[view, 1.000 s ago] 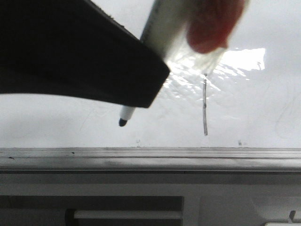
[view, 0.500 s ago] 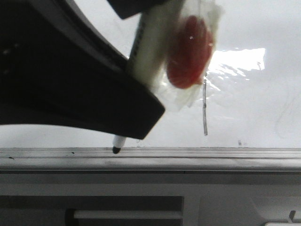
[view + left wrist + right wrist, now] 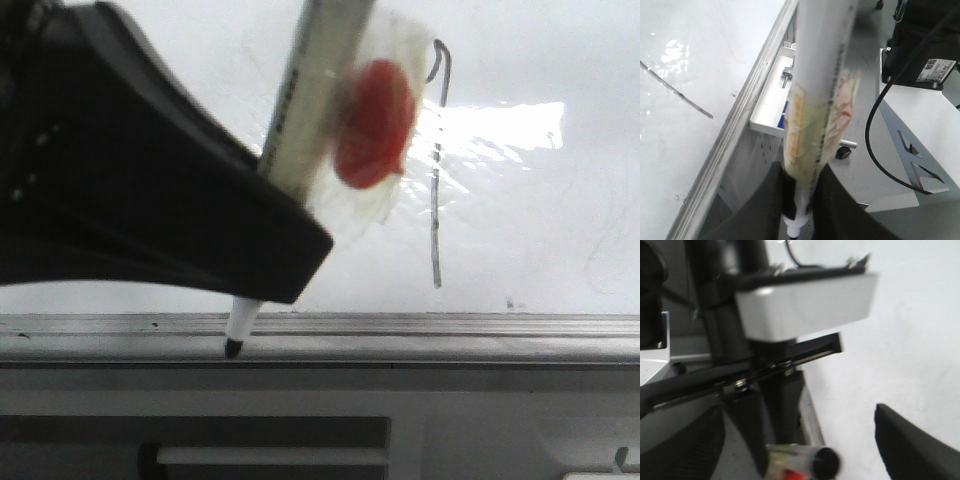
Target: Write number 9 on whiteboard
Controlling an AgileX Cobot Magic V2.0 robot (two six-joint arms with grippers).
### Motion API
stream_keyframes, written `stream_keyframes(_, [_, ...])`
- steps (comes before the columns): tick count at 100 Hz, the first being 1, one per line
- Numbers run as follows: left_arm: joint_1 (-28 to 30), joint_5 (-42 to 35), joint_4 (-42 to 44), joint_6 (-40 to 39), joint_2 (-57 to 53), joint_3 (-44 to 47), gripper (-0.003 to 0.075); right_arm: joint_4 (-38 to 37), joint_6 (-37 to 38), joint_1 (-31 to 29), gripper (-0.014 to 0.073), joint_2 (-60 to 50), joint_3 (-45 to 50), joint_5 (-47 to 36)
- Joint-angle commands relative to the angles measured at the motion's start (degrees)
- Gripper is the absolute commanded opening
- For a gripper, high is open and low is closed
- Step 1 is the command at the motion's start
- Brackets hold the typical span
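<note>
The whiteboard (image 3: 540, 200) fills the front view, with glare at its middle. On it stands part of the number 9 (image 3: 437, 190), a thin black line with a small hook on top of a long straight tail. My left gripper (image 3: 285, 265) is shut on a marker (image 3: 300, 110) wrapped in clear tape with a red patch. The marker tip (image 3: 233, 348) sits over the board's lower frame, left of the 9. In the left wrist view the marker (image 3: 817, 90) runs between the dark fingers (image 3: 760, 210), and part of the line (image 3: 677, 93) shows. My right gripper (image 3: 800, 450) is open, with the marker's back end (image 3: 812, 462) between its fingers.
A grey metal frame (image 3: 420, 326) borders the board's near edge. Beyond the board's side are a white tray (image 3: 767, 112), a white cabinet (image 3: 915, 135) with a black cable (image 3: 871, 125), and a castor wheel (image 3: 842, 151). The left arm's camera housing (image 3: 805, 305) is close to the right wrist.
My left gripper has carried the marker down off the board surface to the lower frame. The hook on top of the 9, hidden before, now shows.
</note>
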Motion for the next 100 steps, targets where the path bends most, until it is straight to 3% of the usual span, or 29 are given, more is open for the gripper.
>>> stream_keyframes(1, [-0.02,-1.00,-3.12,-1.11,-0.63,-0.42,-0.0020,-4.60,0.20,-1.20,0.0570,-3.13,-4.49,-0.91])
stream_keyframes(11, [-0.02,-3.54,-5.98,-1.22,-0.63,0.46,-0.0020,-4.74,0.37,-2.13,0.0430,-6.41,-6.50,-0.92])
stream_keyframes(27, [-0.13,-14.35,-16.95,-1.20,-0.63,0.85,-0.0021,-4.74,0.50,-2.13,-0.0073,-11.16,-6.87,0.68])
stream_keyframes(40, [-1.46,-27.53,-27.59,-1.20,-0.42,0.38,-0.0021,-4.83,1.40,-2.13,-0.0057,-13.10,-6.87,6.85])
stream_keyframes(60, [-6.51,-42.68,-35.37,-1.10,1.94,-3.63,-0.0021,-11.69,10.90,-2.13,-0.0058,-13.69,-6.87,13.66])
stream_keyframes(71, [-8.13,-47.54,-38.60,-0.61,4.87,-6.38,-0.0021,-13.35,13.14,-2.13,-0.0058,-13.69,-6.87,13.89])
stream_keyframes(100, [-8.00,-51.58,-39.88,-0.50,10.03,-8.53,-0.0021,-13.35,13.82,-2.13,-0.0058,-13.69,-6.87,13.68])
